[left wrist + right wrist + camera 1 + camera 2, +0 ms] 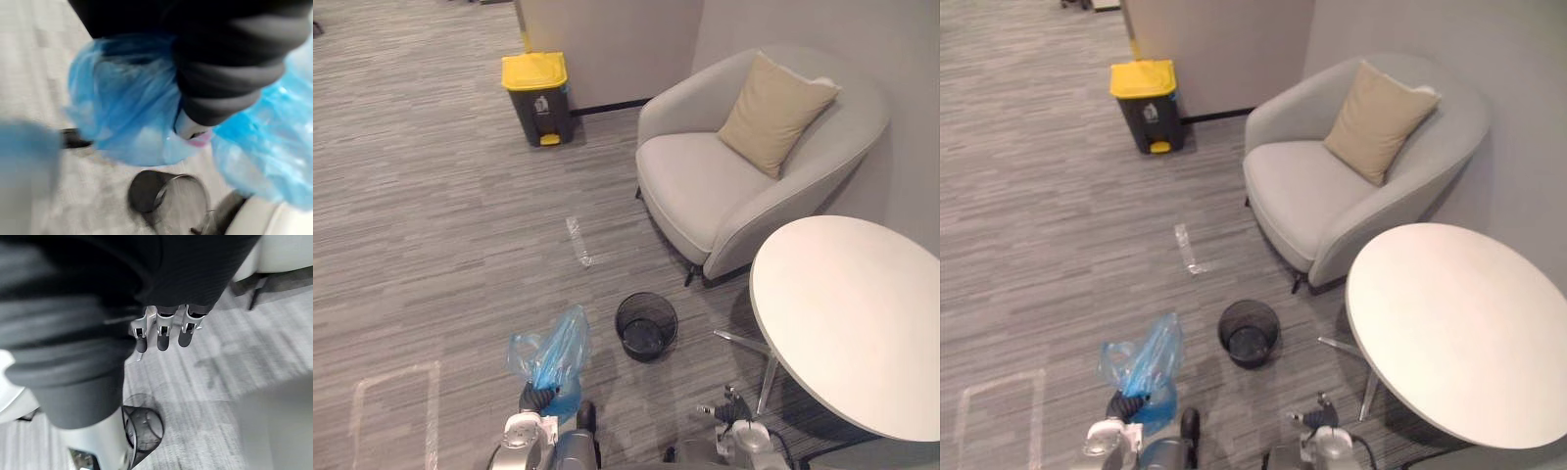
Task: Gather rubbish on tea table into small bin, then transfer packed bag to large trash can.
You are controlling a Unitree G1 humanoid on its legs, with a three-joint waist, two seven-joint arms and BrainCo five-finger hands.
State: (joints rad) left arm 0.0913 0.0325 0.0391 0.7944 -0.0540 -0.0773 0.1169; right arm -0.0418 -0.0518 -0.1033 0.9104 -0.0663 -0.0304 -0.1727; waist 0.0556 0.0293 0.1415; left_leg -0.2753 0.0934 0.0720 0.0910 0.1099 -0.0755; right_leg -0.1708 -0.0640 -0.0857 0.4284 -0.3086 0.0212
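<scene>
Blue bag [554,352] bunched at left hand [537,398], grip hidden, can't tell; right hand [163,334] slack, empty; trash can [538,96] well apart, lid down, so a loose hold risks dropping it.

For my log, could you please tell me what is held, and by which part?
The blue bag hangs at the left hand; plastic hides the exact hold. The right hand holds nothing.

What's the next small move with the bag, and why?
Probably step forward toward the yellow-lidded trash can, carrying the blue bag at the left hand. The bag is already out of the small mesh bin beside it, and the can stands far across the carpet, well beyond reach.
</scene>
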